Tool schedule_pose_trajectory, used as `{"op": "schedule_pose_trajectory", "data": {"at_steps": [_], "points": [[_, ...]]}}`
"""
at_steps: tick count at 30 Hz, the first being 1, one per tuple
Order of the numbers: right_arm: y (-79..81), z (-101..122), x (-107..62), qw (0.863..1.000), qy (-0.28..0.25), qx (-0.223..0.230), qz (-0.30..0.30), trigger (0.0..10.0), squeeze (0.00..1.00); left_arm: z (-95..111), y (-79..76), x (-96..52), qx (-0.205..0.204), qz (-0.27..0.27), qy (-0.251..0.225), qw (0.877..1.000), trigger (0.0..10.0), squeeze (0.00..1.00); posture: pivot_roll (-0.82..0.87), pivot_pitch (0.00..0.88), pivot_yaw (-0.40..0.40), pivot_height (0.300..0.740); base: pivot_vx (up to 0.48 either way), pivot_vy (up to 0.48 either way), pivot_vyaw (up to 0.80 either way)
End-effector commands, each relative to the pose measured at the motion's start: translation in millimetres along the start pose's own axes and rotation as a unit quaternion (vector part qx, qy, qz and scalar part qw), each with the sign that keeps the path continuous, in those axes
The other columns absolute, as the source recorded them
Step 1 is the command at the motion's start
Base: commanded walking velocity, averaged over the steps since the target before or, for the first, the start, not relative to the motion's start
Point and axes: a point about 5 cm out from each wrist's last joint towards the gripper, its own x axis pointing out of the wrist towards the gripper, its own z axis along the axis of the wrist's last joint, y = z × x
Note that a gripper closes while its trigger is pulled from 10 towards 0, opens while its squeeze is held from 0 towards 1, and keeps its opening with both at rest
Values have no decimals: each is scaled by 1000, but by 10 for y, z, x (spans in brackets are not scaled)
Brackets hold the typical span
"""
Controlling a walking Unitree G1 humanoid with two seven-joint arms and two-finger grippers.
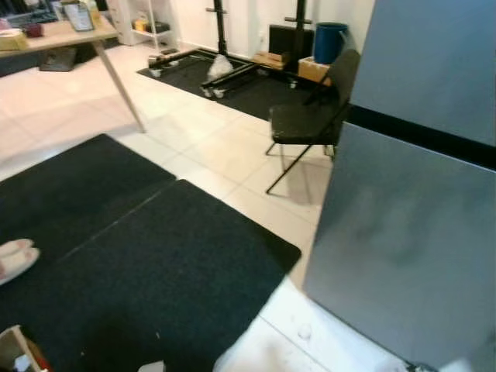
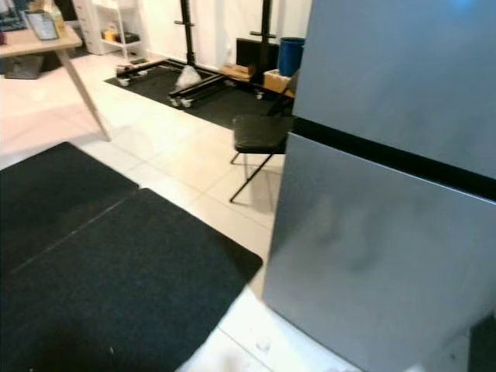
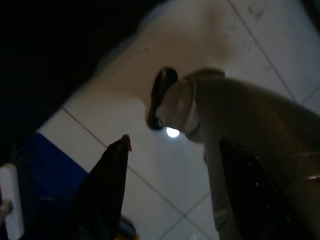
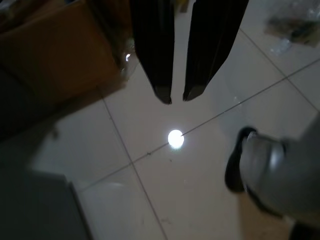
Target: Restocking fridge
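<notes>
Fingers apart on left gripper (image 3: 175, 145) (right gripper (image 4: 177, 96) nearly closed) beside fridge (image 1: 418, 194)

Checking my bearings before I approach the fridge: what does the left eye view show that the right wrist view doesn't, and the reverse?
Left eye view: the grey fridge on the right with its doors shut, a black folding chair beside it, black mats on the floor and a table at far left. Right wrist view: the right gripper hanging empty above the floor, its fingers nearly together, with a cardboard box nearby. Both: the white tiled floor.
</notes>
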Motion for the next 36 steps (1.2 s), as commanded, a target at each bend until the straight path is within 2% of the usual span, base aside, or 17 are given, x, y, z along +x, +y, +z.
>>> {"op": "schedule_pose_trajectory", "data": {"at_steps": [1,36], "points": [[-9,-102,-11,1000,18,-3,2,10000,0,-70,-16,-8,4,-1,13,1000,10000,0,-72,0,-39,740,0,0,744],[1,-101,-13,999,19,-38,18,10000,0,-75,43,-25,13,21,14,1000,10000,0,-69,0,-43,740,0,0,740]]}}
